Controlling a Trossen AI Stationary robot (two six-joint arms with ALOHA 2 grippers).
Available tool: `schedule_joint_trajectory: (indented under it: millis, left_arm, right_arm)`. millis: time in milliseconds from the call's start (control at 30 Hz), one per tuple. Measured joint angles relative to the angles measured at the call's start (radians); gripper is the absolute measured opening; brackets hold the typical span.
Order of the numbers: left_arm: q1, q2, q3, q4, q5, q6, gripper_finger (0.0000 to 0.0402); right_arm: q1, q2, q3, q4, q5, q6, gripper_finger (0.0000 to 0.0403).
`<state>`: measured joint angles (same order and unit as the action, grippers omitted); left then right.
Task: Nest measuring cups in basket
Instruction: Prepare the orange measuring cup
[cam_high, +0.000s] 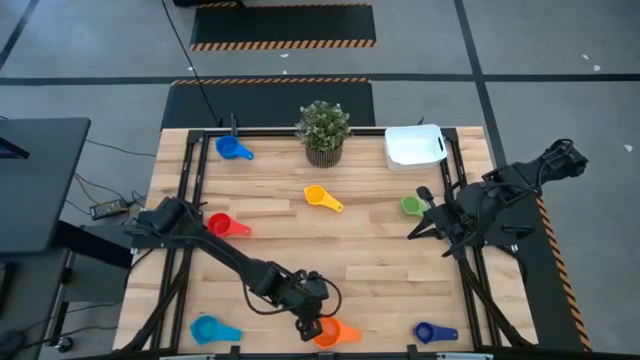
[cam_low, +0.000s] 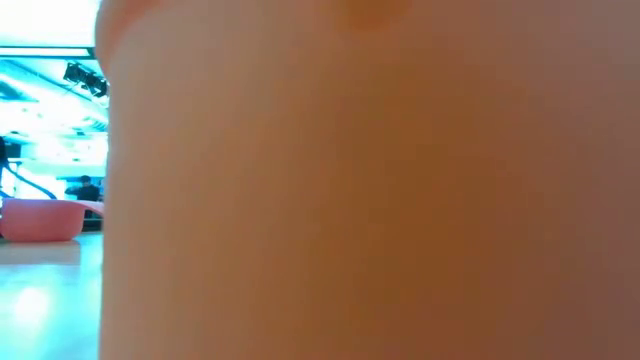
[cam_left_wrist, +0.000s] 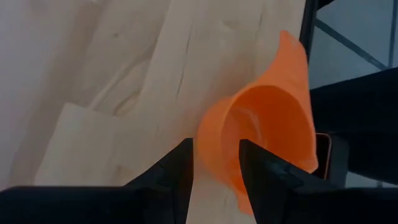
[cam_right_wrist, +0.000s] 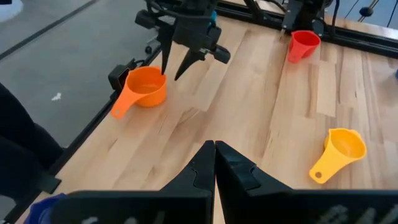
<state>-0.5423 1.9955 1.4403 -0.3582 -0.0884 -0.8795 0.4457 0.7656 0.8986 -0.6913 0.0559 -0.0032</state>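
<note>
My left gripper (cam_high: 309, 327) is black, its fingers straddling the rim of the orange cup (cam_high: 332, 332). Around the plant (cam_high: 323, 131), green leaves in a brown pot, the pale wood table (cam_high: 370, 250) carries a white basket (cam_high: 414, 146) and cups in blue (cam_high: 233, 149), yellow (cam_high: 320, 197), green (cam_high: 411, 206), red (cam_high: 222, 224), light blue (cam_high: 208, 329) and dark blue (cam_high: 428, 333). Beyond the plant lies a black mat (cam_high: 283, 25) edged in orange-and-black stripes.
</note>
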Motion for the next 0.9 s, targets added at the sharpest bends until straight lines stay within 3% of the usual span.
schedule_joint_trajectory:
  millis: [567, 900]
  left_arm:
    - [-0.007, 0.003, 0.0, 0.015, -0.02, 0.0, 0.0135]
    - [-0.023, 0.074, 0.0, 0.052, -0.022, -0.018, 0.0135]
  right_arm:
    - [0.0, 0.0, 0.0, -0.006, 0.003, 0.0, 0.0018]
    - [0.0, 0.0, 0.0, -0.006, 0.006, 0.0, 0.0018]
